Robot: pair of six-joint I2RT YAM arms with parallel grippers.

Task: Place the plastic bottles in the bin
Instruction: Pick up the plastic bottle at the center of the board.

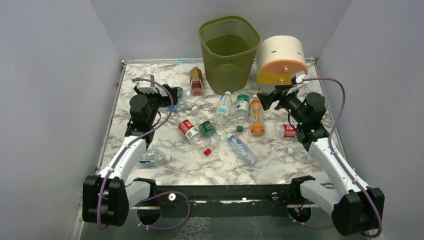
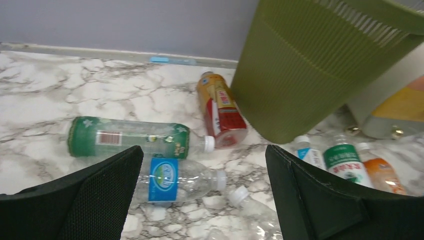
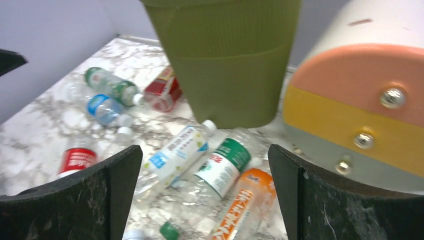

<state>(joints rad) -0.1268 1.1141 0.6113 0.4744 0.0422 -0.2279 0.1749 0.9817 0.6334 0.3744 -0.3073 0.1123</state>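
Up close the bin (image 3: 225, 65) is cut off at the top; left gripper (image 2: 204, 197) and right gripper (image 3: 205, 195) both spread, empty

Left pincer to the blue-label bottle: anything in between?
Nothing visible. The left pincer is open over the blue-label bottle, which lies uncovered. A green-label bottle lies close alongside, on its far side.
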